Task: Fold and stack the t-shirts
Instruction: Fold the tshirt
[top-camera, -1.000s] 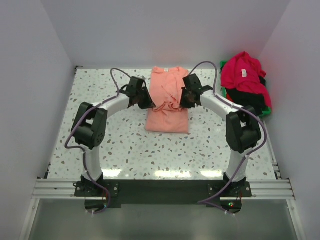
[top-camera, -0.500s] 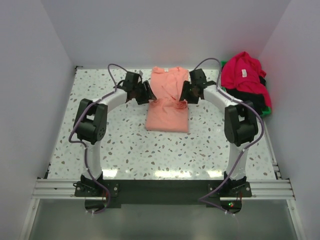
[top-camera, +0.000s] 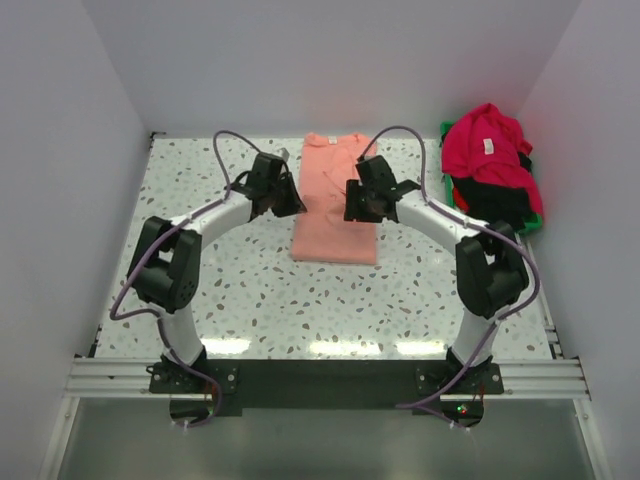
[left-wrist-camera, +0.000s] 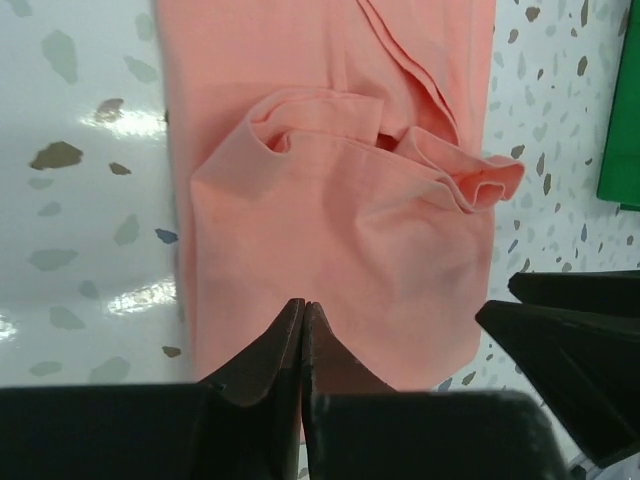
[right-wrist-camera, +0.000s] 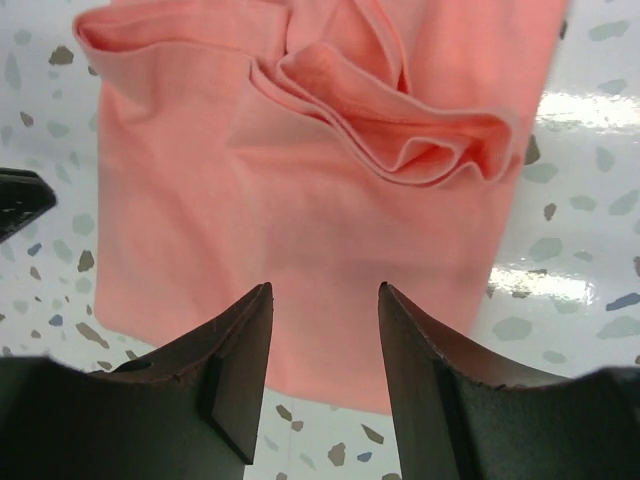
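Note:
The salmon-pink t-shirt (top-camera: 335, 225) lies folded on the table at the back centre, with a bunched fold across its middle (left-wrist-camera: 400, 150) (right-wrist-camera: 400, 140). My left gripper (top-camera: 287, 198) hovers at the shirt's left edge; in the left wrist view (left-wrist-camera: 302, 304) it is shut with no cloth between its tips. My right gripper (top-camera: 357, 203) is over the shirt's right part, open and empty (right-wrist-camera: 325, 290). The crimson red t-shirt (top-camera: 487, 145) with a white label lies on the black t-shirt (top-camera: 495, 200) at the back right.
The red and black shirts fill a green plastic bin (top-camera: 537, 220) in the back right corner; its wall also shows in the left wrist view (left-wrist-camera: 620, 110). White walls close the terrazzo table (top-camera: 300, 300) at the back and both sides.
Both grippers carried the bunched cloth toward the back, and the cloth now lies free on the shirt. The right gripper has moved left over the shirt. The fold lies flatter.

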